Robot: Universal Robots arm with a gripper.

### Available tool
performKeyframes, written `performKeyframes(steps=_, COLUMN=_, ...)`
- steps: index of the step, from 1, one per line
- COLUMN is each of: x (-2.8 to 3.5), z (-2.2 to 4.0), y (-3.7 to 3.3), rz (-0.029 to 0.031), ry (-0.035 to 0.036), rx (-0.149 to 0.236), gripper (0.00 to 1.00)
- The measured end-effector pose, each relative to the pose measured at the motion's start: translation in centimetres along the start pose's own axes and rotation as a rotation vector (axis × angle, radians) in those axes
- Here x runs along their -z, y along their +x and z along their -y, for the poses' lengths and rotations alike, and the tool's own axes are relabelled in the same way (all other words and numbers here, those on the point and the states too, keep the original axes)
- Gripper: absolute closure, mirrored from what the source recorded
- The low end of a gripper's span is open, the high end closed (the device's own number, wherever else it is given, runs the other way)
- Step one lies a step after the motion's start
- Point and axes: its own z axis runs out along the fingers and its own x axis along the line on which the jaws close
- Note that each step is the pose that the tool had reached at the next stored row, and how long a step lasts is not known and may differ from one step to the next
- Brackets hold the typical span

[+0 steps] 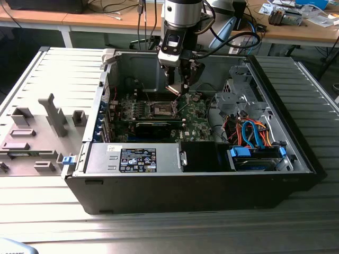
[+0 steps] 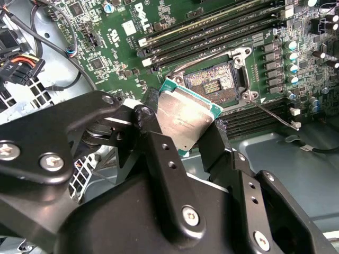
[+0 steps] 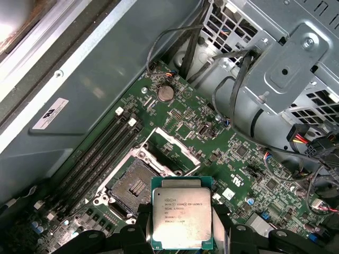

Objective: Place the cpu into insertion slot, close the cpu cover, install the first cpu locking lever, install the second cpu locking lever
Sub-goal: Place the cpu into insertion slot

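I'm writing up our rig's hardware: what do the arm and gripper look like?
The arm ends in a silver-grey metal cylinder with black cables looping off it and a white-and-black box beneath. The gripper is matt black: angular bolted linkage plates with silver screw heads and two flat, straight fingers.

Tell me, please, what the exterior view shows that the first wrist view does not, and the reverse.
The exterior view adds the whole case from outside, its power supply, the blue and orange cables, the grey tray on that view's left, and the arm reaching down. The first wrist view adds the cpu with its lettered top, clamped between the fingers, and the coin battery. Both share the green motherboard, the empty slot and the gripper above the board.
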Motion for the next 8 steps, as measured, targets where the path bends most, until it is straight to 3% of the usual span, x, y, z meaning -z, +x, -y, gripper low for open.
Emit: performKeyframes(steps=8, x=-0.03, z=0.0, y=0.0, rz=0.0002, ry=0.0003, rx=-0.007, gripper=0.45)
